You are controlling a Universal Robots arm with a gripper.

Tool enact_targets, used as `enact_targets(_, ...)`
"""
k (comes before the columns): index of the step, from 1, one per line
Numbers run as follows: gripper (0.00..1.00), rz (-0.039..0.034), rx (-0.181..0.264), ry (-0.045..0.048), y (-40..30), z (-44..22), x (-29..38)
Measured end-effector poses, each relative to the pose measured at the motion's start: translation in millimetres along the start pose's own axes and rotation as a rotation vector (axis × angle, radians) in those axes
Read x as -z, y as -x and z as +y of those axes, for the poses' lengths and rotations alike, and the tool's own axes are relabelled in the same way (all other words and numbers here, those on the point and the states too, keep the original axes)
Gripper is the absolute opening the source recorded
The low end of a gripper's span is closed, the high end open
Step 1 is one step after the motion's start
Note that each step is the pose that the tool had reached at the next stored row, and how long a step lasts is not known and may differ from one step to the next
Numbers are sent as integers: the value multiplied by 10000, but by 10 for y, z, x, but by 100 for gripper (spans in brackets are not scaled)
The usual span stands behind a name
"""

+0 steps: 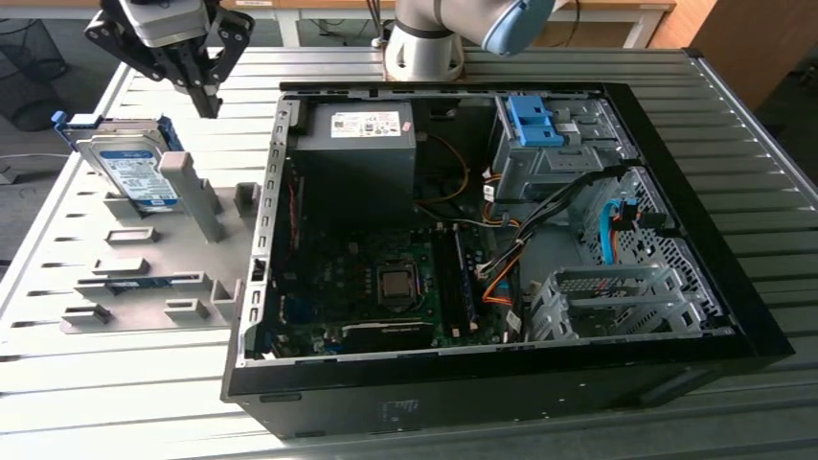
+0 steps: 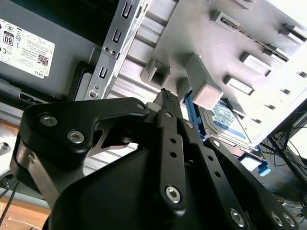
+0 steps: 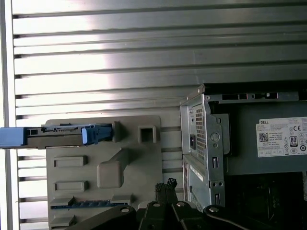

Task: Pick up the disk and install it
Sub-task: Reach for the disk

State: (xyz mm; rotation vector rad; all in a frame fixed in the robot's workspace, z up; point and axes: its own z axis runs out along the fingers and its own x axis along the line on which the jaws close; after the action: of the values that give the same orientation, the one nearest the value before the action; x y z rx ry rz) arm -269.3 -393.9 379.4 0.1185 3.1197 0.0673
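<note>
The disk [image 1: 132,171] stands on edge in a grey holder plate [image 1: 153,244] at the exterior view's left; it is silver with a white-and-blue label and a bright blue caddy. My gripper [image 1: 206,103] hangs above the plate's far end, just to the right of the disk and apart from it. Its fingers are shut with nothing between them. In the first wrist view the disk [image 3: 62,135] shows edge-on, well away from my fingertips [image 3: 165,184]. The second wrist view has the disk [image 2: 229,119] beyond my shut gripper [image 2: 168,96].
An open computer case [image 1: 691,220] lies right of the plate, holding a dark power-supply box [image 1: 358,158], a motherboard [image 1: 383,287] and a bare blue bracket [image 1: 534,120] in the drive cage. The arm's base [image 1: 428,53] stands behind the case. All rests on a ribbed metal table [image 1: 128,402].
</note>
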Motion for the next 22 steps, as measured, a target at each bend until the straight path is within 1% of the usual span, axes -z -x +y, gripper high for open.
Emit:
enact_targets(4,11,0,0,0,-5,0,0)
enact_targets(22,11,0,0,0,-76,-6,-1)
